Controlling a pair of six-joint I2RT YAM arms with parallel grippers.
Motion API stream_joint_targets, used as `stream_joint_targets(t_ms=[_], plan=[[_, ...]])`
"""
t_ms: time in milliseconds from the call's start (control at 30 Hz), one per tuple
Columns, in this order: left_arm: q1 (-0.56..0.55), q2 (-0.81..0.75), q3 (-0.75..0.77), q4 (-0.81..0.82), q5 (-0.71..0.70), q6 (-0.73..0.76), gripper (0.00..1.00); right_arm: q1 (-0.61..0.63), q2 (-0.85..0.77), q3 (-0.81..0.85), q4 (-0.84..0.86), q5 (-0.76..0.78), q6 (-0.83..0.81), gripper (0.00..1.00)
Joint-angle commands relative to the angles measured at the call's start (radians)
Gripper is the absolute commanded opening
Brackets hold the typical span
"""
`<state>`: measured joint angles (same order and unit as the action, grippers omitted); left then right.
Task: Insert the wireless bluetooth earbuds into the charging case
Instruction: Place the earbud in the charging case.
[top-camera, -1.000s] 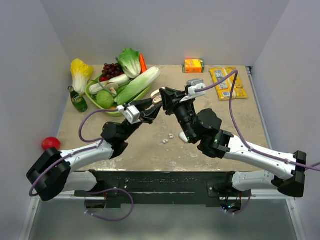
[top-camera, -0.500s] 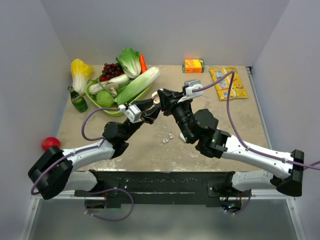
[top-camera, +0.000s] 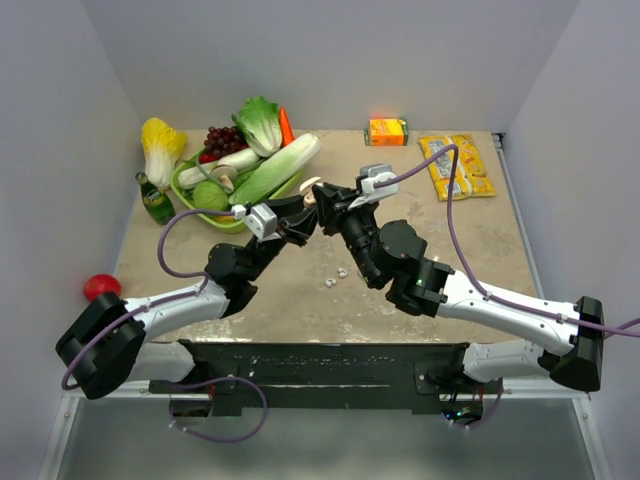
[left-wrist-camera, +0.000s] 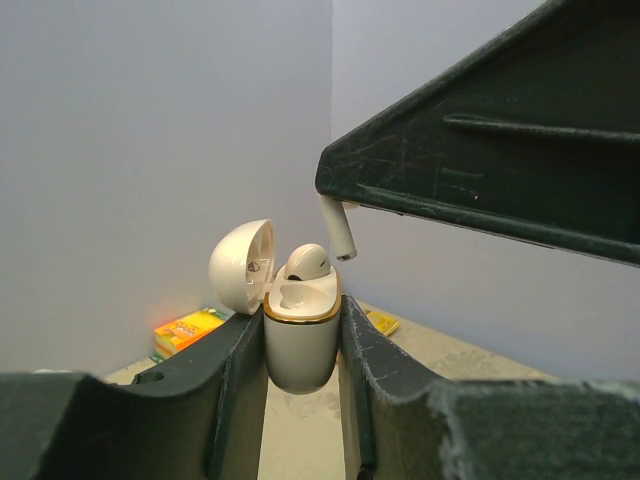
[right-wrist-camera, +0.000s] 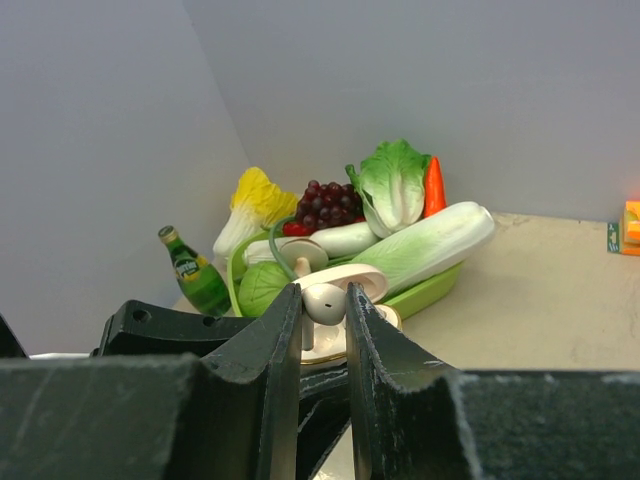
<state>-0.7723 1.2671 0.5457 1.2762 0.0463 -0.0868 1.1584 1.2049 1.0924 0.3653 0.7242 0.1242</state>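
Note:
My left gripper (left-wrist-camera: 300, 335) is shut on the cream-white charging case (left-wrist-camera: 300, 350) and holds it upright above the table. The case's lid (left-wrist-camera: 240, 265) is open to the left. One white earbud (left-wrist-camera: 306, 262) sits in the case. My right gripper (right-wrist-camera: 325, 305) is shut on the second earbud (right-wrist-camera: 327, 299), just above the open case (right-wrist-camera: 385, 318). In the left wrist view this earbud's stem (left-wrist-camera: 338, 228) hangs under a right finger (left-wrist-camera: 480, 160), just above and right of the case. In the top view both grippers meet at the case (top-camera: 310, 193).
A green tray of vegetables (top-camera: 215, 220) and a green bottle (top-camera: 155, 200) stand at the back left. An orange carton (top-camera: 388, 131) and a yellow packet (top-camera: 457, 167) lie at the back right. A red ball (top-camera: 101, 287) is at the far left. Two small white bits (top-camera: 337, 277) lie on the table.
My right gripper has moved down and a little left with the earbud, closer over the case. My left gripper holds the case in nearly the same place.

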Motion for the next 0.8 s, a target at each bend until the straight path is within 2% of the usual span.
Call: stream_joint_targets(t_ms=[0, 767], plan=[[0.007, -0.028, 0.016, 0.517, -0.011, -0.044, 0.00, 0.001, 0.011, 0.004, 0.054, 0.035, 0.014, 0.00], [0.007, -0.035, 0.017, 0.482, -0.006, -0.080, 0.00, 0.001, 0.051, 0.001, 0.052, 0.000, 0.012, 0.00]])
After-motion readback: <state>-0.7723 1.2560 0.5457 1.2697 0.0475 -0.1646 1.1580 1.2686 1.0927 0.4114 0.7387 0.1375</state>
